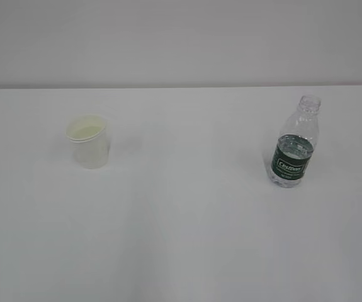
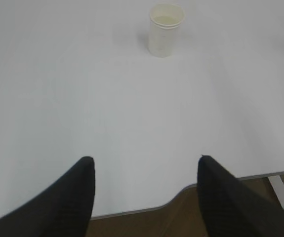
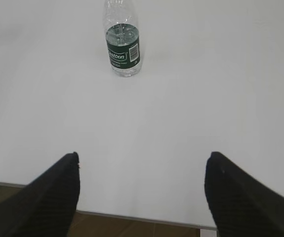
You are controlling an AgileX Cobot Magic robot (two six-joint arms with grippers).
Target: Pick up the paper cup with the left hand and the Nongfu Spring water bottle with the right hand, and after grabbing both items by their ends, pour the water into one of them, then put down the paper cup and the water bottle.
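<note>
The off-white paper cup (image 1: 89, 141) stands upright on the left of the white table (image 1: 187, 220); the left wrist view has this paper cup (image 2: 166, 29) far ahead, near the top. My left gripper (image 2: 144, 160) hangs open over the table's near edge, nothing between its fingers. The clear, capless C'estbon water bottle (image 1: 295, 143) with its dark green label stands upright on the right, water low inside it. In the right wrist view the bottle (image 3: 122, 38) is far ahead and left of centre. My right gripper (image 3: 142, 157) is wide open and empty. Neither arm shows in the exterior view.
The table's near edge (image 2: 132, 211) with a notch, brown floor below it, lies under the left gripper. The same edge (image 3: 142, 219) runs under the right gripper. A pale wall (image 1: 181, 38) rises behind the table.
</note>
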